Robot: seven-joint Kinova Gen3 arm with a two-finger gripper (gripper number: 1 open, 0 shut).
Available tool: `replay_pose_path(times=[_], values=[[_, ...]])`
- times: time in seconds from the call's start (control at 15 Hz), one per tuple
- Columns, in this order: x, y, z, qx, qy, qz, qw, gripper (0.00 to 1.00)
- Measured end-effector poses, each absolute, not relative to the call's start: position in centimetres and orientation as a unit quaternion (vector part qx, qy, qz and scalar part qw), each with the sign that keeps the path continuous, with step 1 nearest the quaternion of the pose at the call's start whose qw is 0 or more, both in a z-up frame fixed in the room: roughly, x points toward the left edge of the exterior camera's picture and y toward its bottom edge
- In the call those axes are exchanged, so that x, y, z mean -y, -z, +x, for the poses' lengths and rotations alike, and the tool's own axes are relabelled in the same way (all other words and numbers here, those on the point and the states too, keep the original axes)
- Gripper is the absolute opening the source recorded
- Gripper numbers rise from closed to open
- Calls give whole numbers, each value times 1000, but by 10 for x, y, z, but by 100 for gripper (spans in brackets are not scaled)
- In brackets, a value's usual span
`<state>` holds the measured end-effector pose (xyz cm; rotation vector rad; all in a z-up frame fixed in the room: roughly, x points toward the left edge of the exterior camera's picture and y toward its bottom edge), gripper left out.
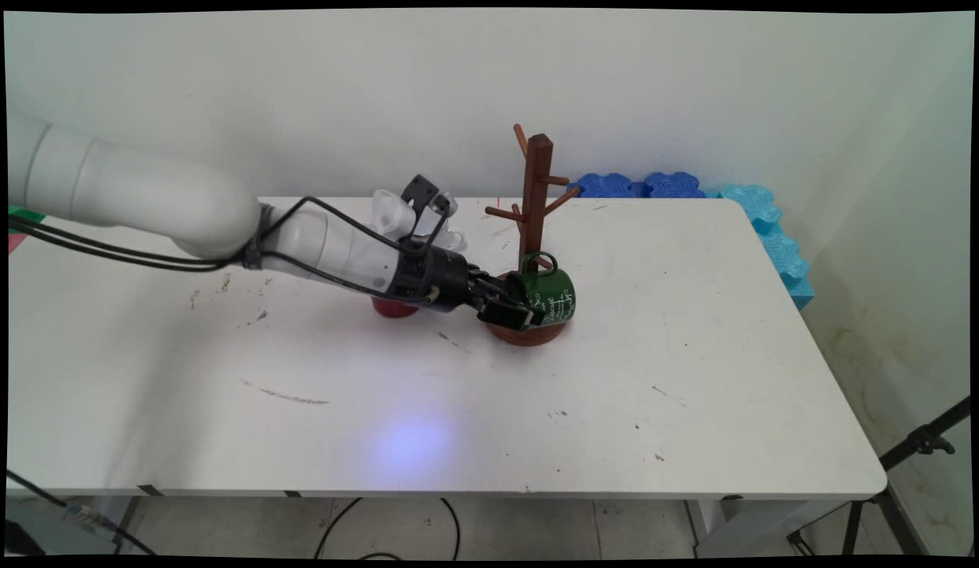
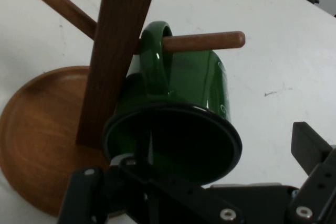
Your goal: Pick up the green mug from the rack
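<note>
A green enamel mug (image 1: 551, 295) with white lettering hangs by its handle on a low peg (image 2: 205, 40) of the brown wooden mug tree (image 1: 536, 197), just above the tree's round base (image 2: 37, 129). In the hand view the mug (image 2: 194, 82) shows its dark mouth towards the hand. My gripper (image 1: 511, 306) is at the mug's rim and stands open. One finger reaches in at the rim's left side. The other finger (image 2: 311, 145) stays clear of the mug's right wall, over bare table.
A red object (image 1: 394, 308) lies on the table, partly hidden under the arm. A clear cup (image 1: 396, 211) stands behind the arm. Blue foam pieces (image 1: 672, 185) line the table's far right corner. A black tripod (image 1: 919, 446) stands off the table's right side.
</note>
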<state>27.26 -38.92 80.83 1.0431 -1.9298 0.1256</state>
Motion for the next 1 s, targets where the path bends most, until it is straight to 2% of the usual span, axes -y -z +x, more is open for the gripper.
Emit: replay_pose_path(times=[1.0], values=[[393,-778,247,750,-40,434,497,100]])
